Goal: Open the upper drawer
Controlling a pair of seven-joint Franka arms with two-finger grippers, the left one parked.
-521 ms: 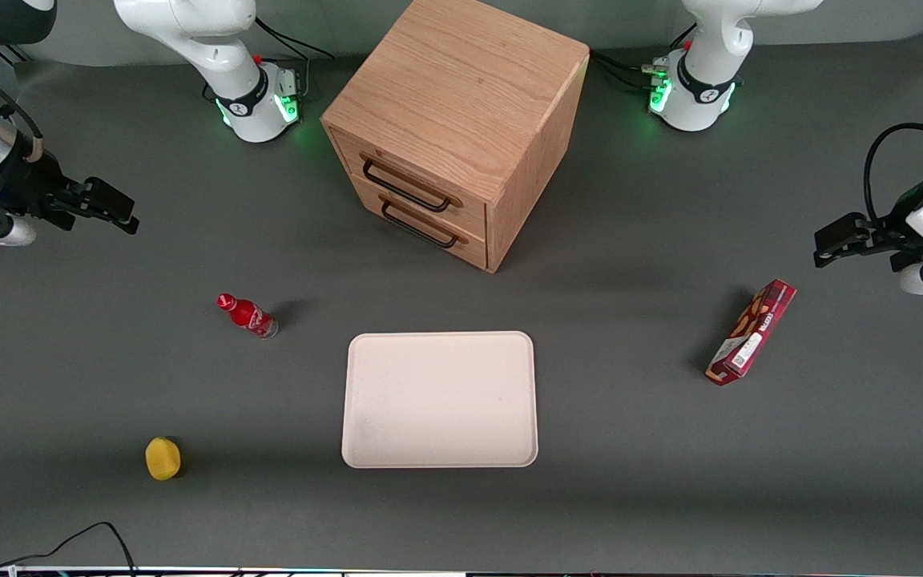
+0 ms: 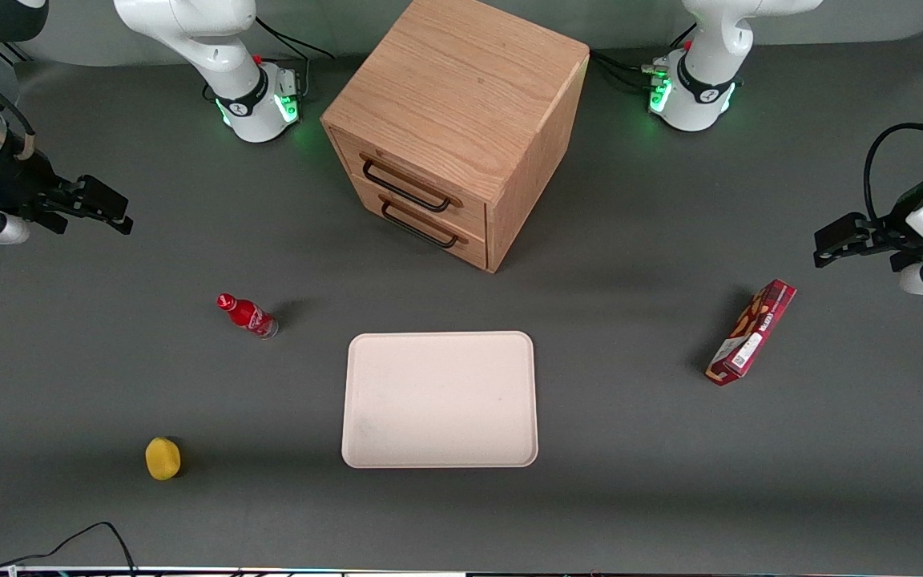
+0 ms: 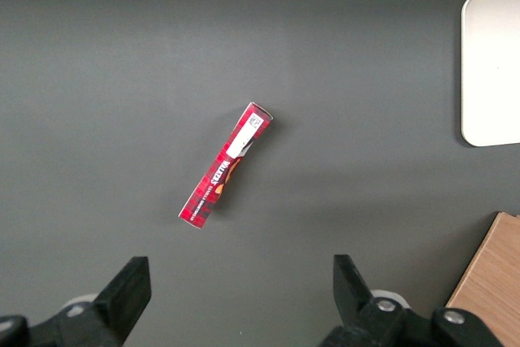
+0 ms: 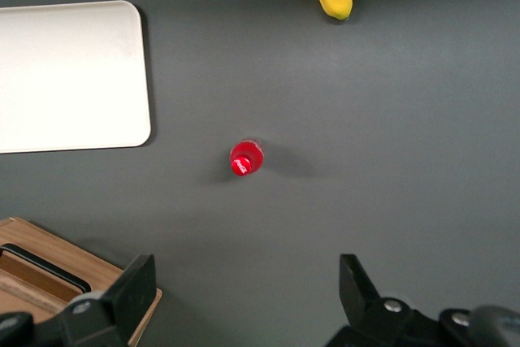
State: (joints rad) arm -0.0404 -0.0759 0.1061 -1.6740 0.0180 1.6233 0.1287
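Note:
The light oak cabinet (image 2: 461,88) stands at the middle of the table, farther from the front camera than the tray. Its upper drawer (image 2: 429,178) is closed, with its thin black bar handle (image 2: 405,188) above the lower drawer's handle (image 2: 420,227). My right gripper (image 2: 113,212) hangs above the table toward the working arm's end, well apart from the cabinet, open and empty. In the right wrist view the gripper (image 4: 244,282) has its fingers wide apart over bare table, with a corner of the cabinet (image 4: 57,259) beside one finger.
A cream tray (image 2: 439,399) lies nearer the front camera than the cabinet. A red bottle (image 2: 247,316) and a yellow lemon-like object (image 2: 163,458) sit toward the working arm's end. A red snack box (image 2: 751,332) lies toward the parked arm's end.
My right gripper has shifted slightly toward its own end of the table. Nothing else has moved.

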